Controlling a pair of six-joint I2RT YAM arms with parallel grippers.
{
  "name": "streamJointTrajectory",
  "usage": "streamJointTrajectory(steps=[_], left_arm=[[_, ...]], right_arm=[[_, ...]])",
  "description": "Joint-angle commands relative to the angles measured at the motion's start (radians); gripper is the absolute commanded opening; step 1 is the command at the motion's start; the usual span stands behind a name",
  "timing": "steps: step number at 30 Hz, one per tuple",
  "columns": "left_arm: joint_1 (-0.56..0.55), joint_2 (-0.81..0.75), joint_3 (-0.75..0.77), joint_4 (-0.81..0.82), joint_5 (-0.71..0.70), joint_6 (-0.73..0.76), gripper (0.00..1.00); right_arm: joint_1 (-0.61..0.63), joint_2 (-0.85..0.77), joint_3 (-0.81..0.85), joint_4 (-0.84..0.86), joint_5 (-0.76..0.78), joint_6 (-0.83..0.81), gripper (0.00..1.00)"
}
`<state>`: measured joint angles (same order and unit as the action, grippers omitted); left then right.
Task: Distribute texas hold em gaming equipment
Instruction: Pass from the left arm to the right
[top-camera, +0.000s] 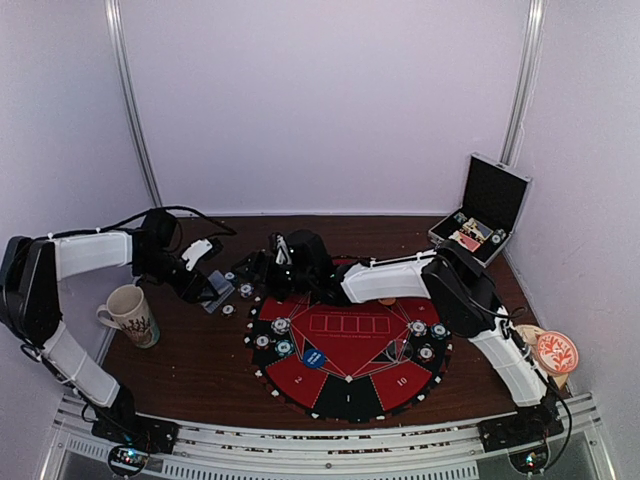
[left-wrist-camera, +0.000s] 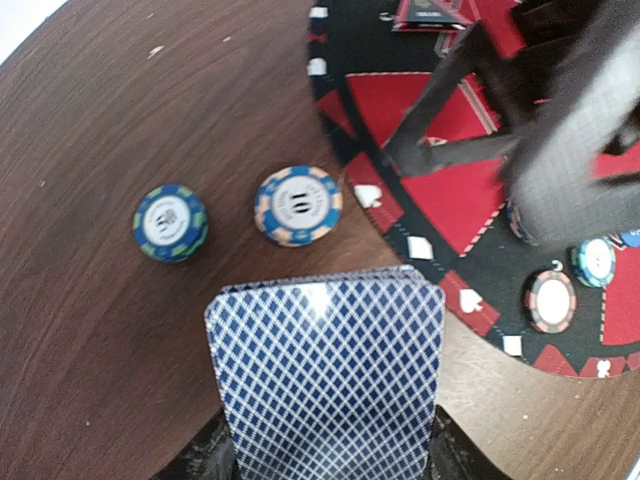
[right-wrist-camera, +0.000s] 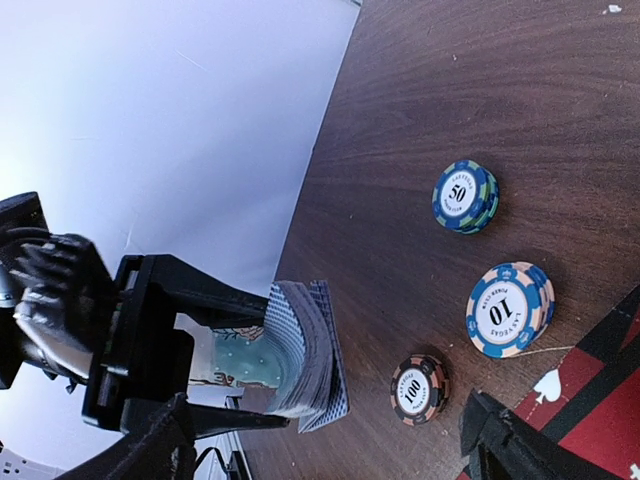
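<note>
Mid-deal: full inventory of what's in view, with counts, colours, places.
mat: one, round, red-black, centre of table
deck of cards: one, blue lattice backs, in left end effector
50 chip: one, blue-green, on table left of mat
10 chip: one, blue-peach, on table by mat edge
100 chip: one, black-peach, table by mat edge
mat chips: six visible, mixed colours, three each side
blue button disc: one, on mat, near-left
mug: one, cream patterned, table left
case: one, black, open, far right
left end effector: one, black, closed on deck
right end effector: one, black, open, over mat's left edge
</note>
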<state>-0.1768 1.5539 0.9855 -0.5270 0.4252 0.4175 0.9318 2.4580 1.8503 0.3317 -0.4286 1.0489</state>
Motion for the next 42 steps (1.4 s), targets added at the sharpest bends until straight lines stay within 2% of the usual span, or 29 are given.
streamJointTrajectory(steps=[1, 10, 21, 33, 42], left_arm=[[-0.039, -0.048, -0.019, -0.003, 0.067, 0.050, 0.52], [-0.082, -0.096, -0.039, -0.024, 0.101, 0.080, 0.52], [-0.142, -0.122, -0.071, -0.030, 0.086, 0.113, 0.52], [-0.163, -0.131, -0.085, -0.030, 0.071, 0.120, 0.52], [-0.166, -0.126, -0.082, -0.030, 0.069, 0.119, 0.52]], right_arm=[[0.014, 0.034, 0.035, 0.033, -0.060, 0.033, 0.93], [0.035, 0.038, 0.021, 0.018, -0.118, 0.012, 0.89], [0.042, 0.045, 0.021, 0.018, -0.176, 0.012, 0.76], [0.044, 0.062, 0.021, 0.020, -0.222, 0.022, 0.43], [0.050, 0.068, 0.024, 0.005, -0.253, 0.006, 0.35]])
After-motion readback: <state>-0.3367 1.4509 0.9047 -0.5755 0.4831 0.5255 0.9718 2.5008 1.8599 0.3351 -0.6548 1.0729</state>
